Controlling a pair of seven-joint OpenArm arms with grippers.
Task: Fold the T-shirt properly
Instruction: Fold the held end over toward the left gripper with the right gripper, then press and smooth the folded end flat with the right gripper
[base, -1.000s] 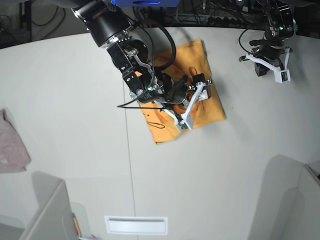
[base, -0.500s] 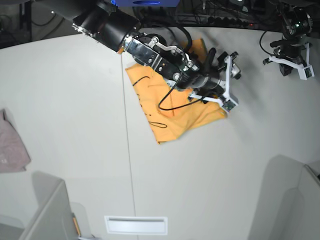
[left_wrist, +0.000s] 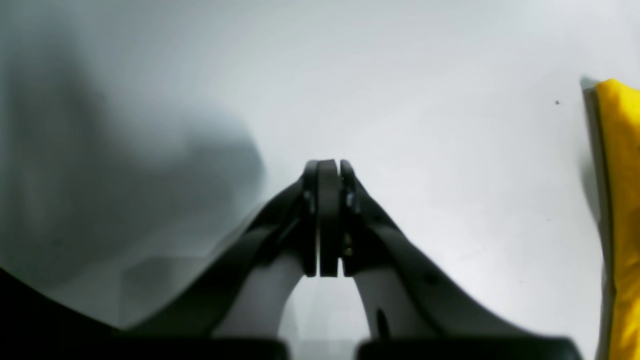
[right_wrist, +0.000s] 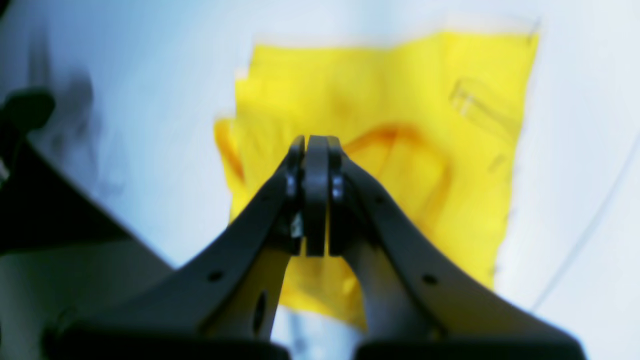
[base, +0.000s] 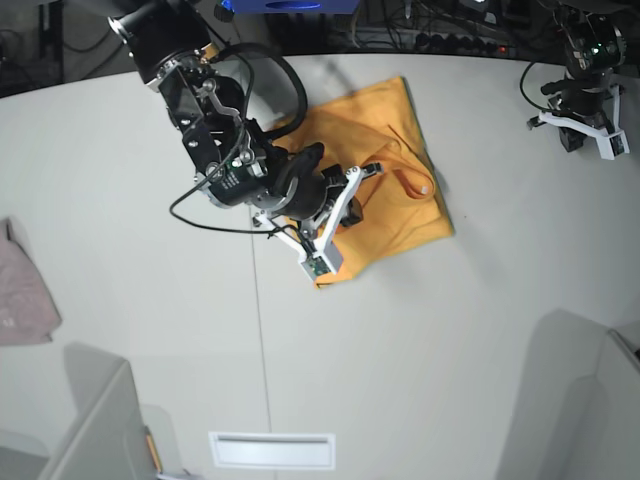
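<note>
T-shirt (base: 400, 190): mid-table (base: 450, 350), folded to compact rectangle, loose flap and curled edge on top | progress: looks nearly done; flattening top layer seems left | right gripper (right_wrist: 316, 145): above shirt's near edge, pincer pressed together, empty | left gripper (left_wrist: 327, 167): well apart over bare table, pincer closed, empty | pink cloth (base: 22, 290): right edge

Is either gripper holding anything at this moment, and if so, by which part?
Nothing is held. The right gripper is shut with no cloth between its jaws, above the T-shirt. The left gripper is shut and empty over bare table.
</note>
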